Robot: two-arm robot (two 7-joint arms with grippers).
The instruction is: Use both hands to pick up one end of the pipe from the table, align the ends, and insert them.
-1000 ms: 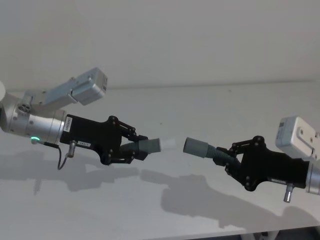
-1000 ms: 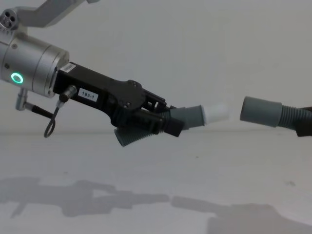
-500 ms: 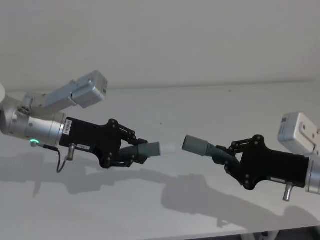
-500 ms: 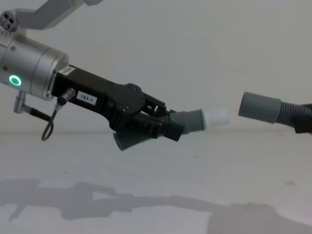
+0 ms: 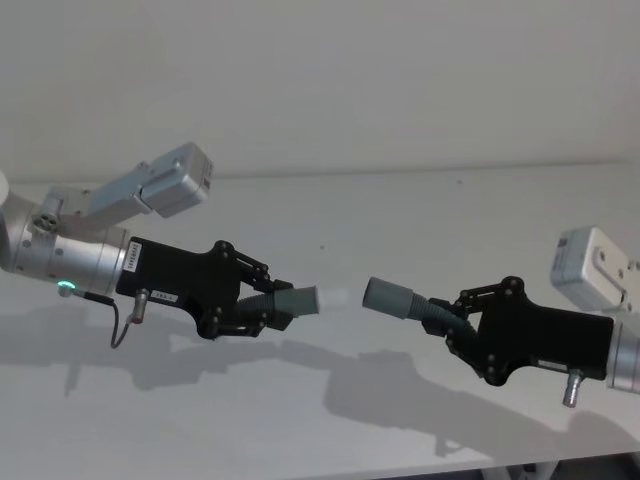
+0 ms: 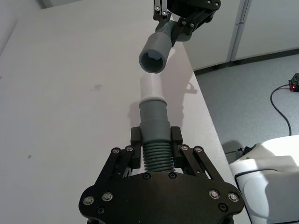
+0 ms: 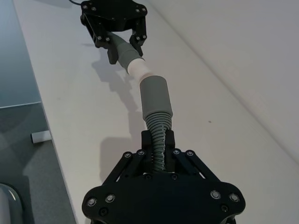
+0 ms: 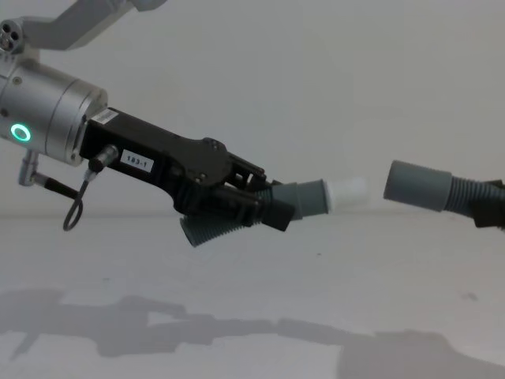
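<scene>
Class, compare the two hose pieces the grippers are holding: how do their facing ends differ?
The left hose piece ends in a narrow white tip; the right hose piece ends in a wider, open grey cuff. The left one sits slightly lower in the chest view. Both have ribbed middles, and both are gripped above the table.

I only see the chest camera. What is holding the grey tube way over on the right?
Observer: The right hand, shut on the ribbed part of the right hose piece.
Operator: Is that tube's end hollow?
Observer: Yes. The left wrist view looks straight into the open grey cuff, which faces the white tip.
Operator: Are they lined up sideways?
Observer: Not quite, I think. In the right wrist view, the left hose piece, held in the left hand, points at the cuff at a slight angle.
</scene>
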